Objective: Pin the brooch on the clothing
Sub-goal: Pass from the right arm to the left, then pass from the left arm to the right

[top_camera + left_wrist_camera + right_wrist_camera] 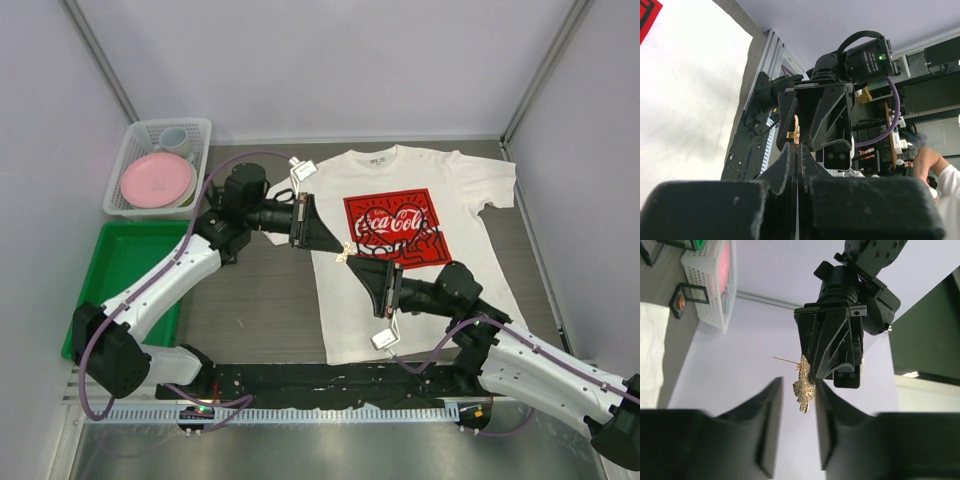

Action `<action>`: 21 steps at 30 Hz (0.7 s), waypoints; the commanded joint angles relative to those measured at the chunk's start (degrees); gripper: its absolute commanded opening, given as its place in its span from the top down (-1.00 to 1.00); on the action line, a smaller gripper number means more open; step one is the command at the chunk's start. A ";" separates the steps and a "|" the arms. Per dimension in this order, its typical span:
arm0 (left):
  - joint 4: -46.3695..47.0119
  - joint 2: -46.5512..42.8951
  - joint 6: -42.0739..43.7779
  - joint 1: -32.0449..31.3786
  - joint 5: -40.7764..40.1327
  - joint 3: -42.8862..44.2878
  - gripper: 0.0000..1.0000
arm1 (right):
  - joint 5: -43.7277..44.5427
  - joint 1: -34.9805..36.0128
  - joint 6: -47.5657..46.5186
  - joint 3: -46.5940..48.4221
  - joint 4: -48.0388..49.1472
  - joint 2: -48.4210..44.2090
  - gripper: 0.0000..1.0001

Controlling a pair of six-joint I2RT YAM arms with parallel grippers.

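On grey table [260,300], within white walls [330,70]: flat shirt [470,200], basket [140,135], green tray [120,255]. Above shirt: left gripper [338,250] clamped on brooch [804,387], right gripper [797,390] parted around it.

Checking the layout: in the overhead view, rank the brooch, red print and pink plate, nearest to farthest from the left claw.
1. brooch, pinched by the left claw, above the shirt.
2. red print, just right, on the shirt's chest.
3. pink plate, far left in the white basket.
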 commanded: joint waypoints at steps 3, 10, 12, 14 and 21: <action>6.72 -2.09 0.54 1.25 -0.44 -0.26 1.00 | 5.45 0.27 8.17 -0.39 10.37 -0.71 -0.16; -2.95 -7.61 22.57 4.87 -16.77 4.92 1.00 | 32.22 0.27 39.59 8.73 -0.66 -1.86 -0.67; -2.60 -9.38 30.46 4.61 -26.44 4.84 1.00 | 37.36 0.27 58.13 18.48 -12.66 1.46 -0.65; -2.69 -11.23 37.94 1.55 -33.28 4.41 1.00 | 42.21 0.27 73.65 28.03 -20.26 5.07 -0.61; 9.84 -16.07 71.79 -12.18 -64.42 -5.07 1.00 | 36.08 -0.26 105.94 46.09 -34.09 16.15 -0.56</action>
